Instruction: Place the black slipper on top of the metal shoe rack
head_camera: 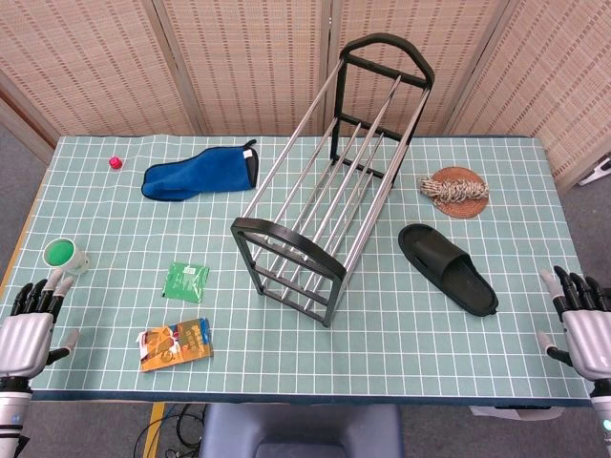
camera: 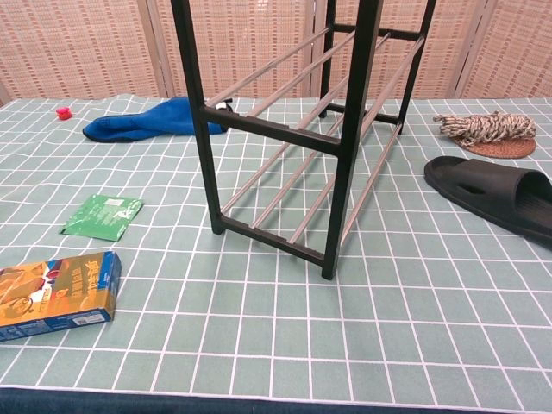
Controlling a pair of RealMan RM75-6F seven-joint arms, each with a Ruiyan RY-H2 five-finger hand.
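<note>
Right hand (head_camera: 581, 320) hovers at the desk (head_camera: 401, 353) edge, fingers spread, holding nothing. Left hand (head_camera: 29, 329) likewise, fingers apart, empty. Black slipper (head_camera: 447, 268) lies flat right of the metal shoe rack (head_camera: 325, 186); rope coil (head_camera: 455, 189) behind it, blue mitt (head_camera: 199, 174) left of the rack.

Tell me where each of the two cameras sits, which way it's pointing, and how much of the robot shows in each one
Head view: high above the near table edge, looking steeply down on the whole table; the left hand and right hand show at the bottom corners.
Chest view: low at the near edge, looking forward and tilted down across the tabletop; none of the robot shows.
Both share the metal shoe rack, black slipper, blue mitt and green packet.
</note>
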